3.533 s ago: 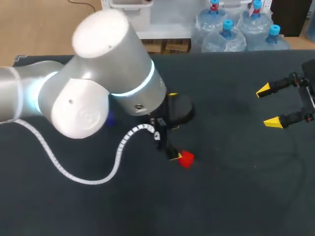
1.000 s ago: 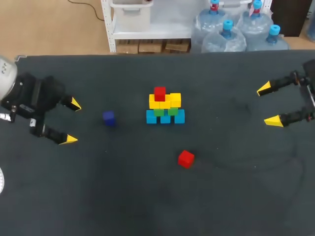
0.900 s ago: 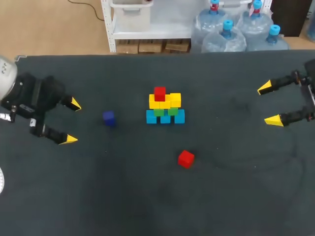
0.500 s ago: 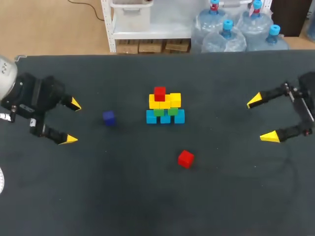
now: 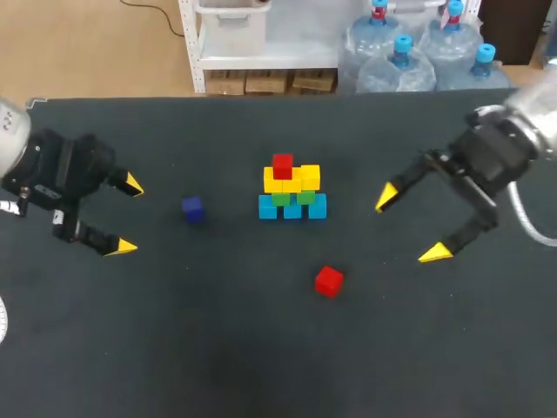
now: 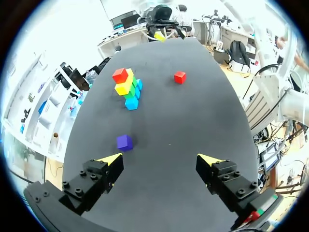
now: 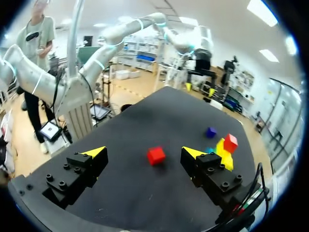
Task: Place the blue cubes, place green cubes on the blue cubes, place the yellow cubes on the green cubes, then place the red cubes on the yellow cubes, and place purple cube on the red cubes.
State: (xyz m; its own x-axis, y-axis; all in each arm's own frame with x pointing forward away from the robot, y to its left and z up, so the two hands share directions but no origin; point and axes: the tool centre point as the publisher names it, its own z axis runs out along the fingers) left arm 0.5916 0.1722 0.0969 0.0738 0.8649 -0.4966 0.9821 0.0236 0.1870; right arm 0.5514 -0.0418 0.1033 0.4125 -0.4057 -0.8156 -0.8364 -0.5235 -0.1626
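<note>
Where cubes (image 5: 291,193) stack stepwise, matte black table (image 5: 218,348), loose red cube (image 5: 328,281)

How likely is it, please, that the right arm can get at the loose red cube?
Probably yes: the right gripper is open, and the loose red cube lies ahead of it, clear of the stack.

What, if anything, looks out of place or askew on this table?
Nothing is spilled or toppled. The stack stands upright, with one red cube on its yellow row. A second red cube and the purple cube lie loose on the table, apart from it. The left gripper and right gripper are open.
</note>
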